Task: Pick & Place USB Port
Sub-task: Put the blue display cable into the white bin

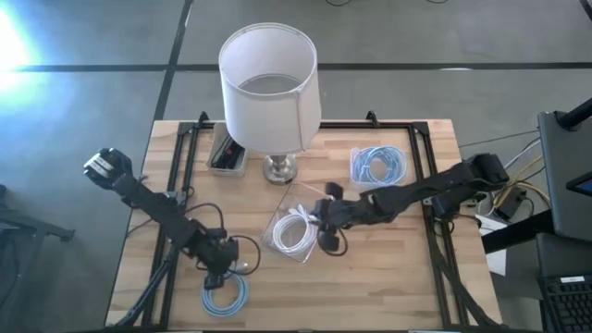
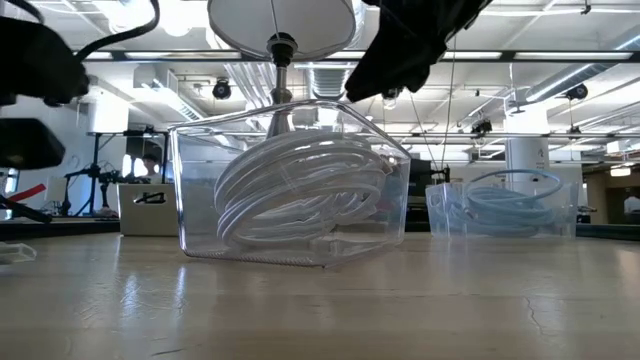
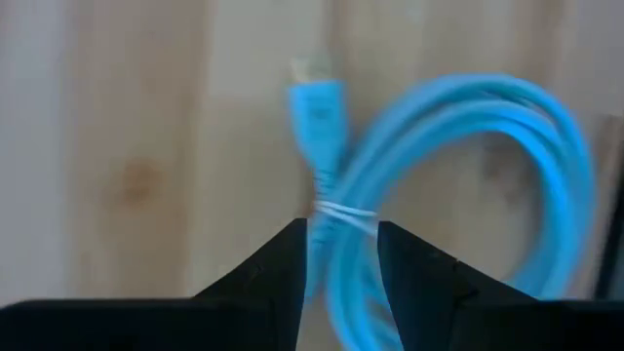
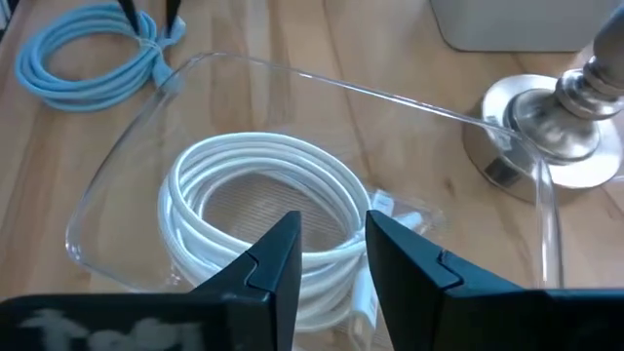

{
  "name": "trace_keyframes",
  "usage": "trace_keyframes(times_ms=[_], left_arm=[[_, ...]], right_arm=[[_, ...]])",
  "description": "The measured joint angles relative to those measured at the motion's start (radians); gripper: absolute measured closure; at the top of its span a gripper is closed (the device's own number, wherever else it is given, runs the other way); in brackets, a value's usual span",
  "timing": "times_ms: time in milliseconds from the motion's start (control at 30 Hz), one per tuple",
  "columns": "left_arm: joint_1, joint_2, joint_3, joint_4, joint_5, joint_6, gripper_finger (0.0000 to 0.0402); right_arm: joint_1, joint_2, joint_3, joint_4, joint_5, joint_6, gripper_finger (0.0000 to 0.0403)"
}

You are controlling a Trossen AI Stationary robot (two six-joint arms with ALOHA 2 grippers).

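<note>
Two claws are at work over the wooden counter [image 1: 388, 268]. Nearest the front edge, the left claw [image 1: 218, 275] hangs right above the loose blue cable [image 1: 225, 296], a coil lying flat on the wood at the front left. In the left wrist view its fingers [image 3: 278, 268] stand parted, straddling the cable's tied neck, with the blue plug [image 3: 314, 107] just past the tips; they are released, nothing clamped between them.

Farther in, at the counter's middle, sits a clear plastic tray [image 1: 277, 205] holding a white cable [image 1: 294, 231] wound in a neat coil. The right claw [image 1: 324, 222] hovers at that tray's right side, its arm stretching in from the right edge. The right wrist view shows its fingers [image 4: 278, 263] spread apart above the white coil, not gripping anything.

Beyond the tray, a lamp [image 1: 270, 88] with a white shade stands on a shiny metal base [image 1: 282, 168], just behind the tray's far corner. To its right, a second clear tray [image 1: 377, 165] carries another blue coil. To the lamp's left, a small light box with dark things in it rests near the back edge.
</note>
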Motion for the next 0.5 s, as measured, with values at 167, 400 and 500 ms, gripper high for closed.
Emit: trace_keyframes(times_ms=[167, 400, 500], left_arm=[[-0.02, 0.003, -0.059, 0.114, 0.014, -0.045, 0.0271], [-0.023, 0.036, -0.08, 0.183, 0.005, -0.04, 0.0271], [-0.024, 0.037, -0.073, 0.184, 0.001, -0.035, 0.0271]], right_arm=[[0.001, 0.041, 0.051, -0.062, 0.0, 0.0, 0.0282], [0.005, 0.031, 0.057, -0.085, 0.0, 0.01, 0.0287], [0.008, 0.019, 0.049, -0.083, -0.001, 0.009, 0.0291]])
